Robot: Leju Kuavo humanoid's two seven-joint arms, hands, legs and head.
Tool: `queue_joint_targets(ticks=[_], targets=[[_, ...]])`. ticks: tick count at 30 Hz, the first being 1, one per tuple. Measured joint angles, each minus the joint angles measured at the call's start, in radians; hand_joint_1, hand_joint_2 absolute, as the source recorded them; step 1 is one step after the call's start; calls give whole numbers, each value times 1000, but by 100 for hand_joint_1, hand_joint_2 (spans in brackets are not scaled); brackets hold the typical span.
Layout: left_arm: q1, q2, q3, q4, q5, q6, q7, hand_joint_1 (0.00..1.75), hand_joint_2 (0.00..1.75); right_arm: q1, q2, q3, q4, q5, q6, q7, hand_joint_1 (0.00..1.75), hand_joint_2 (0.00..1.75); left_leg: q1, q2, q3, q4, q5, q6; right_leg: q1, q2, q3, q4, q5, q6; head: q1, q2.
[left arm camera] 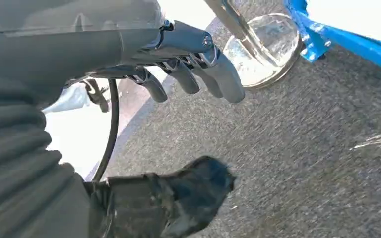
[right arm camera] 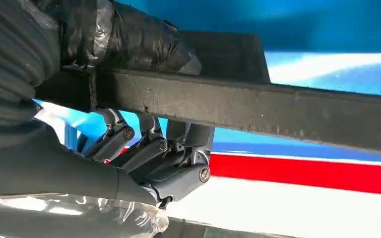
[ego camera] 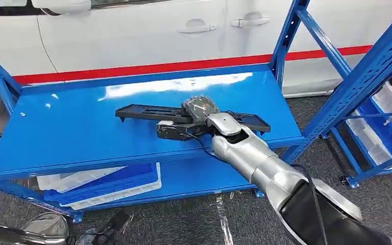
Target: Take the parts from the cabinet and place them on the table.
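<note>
The part [ego camera: 148,111], a long flat black plastic bracket with slotted openings, is lying on the top shelf [ego camera: 81,127] of the blue metal cabinet, its long axis running left to right across the shelf and angling slightly toward the robot at its right end. The right hand [ego camera: 199,115] is reaching over the middle of it, and in the right wrist view the fingers [right arm camera: 151,148] are curling under the part's dull, scuffed edge [right arm camera: 278,109] while the tape-wrapped thumb [right arm camera: 129,42] is pressing on its upper face, so the hand is grasping the part. The silver right arm [ego camera: 265,163] is coming in from the lower right. The left hand [left arm camera: 178,69] is hanging over grey carpet [left arm camera: 302,148], its dark fingers [left arm camera: 218,79] loosely apart and bent, holding nothing, with its thumb [left arm camera: 198,183] well apart from them. The shelf surface is glossy and is reflecting light; white and blue plastic trays [ego camera: 102,184] are lying on the lower shelf, and a white car body [ego camera: 132,30] with a red stripe is standing behind the cabinet.
</note>
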Motion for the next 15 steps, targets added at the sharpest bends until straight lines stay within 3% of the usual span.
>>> queue_joint_targets(ticks=[8,15], targets=[[30,19,0,-71,66,-3,6,0,175,-24,-1,-20,-53,-17,-31,2,175,175,0,1,-1,0,0,0,0,1,-1,0,0,0,0,0],[48,40,0,-82,74,11,0,0,175,-95,-18,-80,-227,-116,4,31,175,175,-1,0,-1,2,-1,0,-1,0,-1,-1,0,0,0,0]])
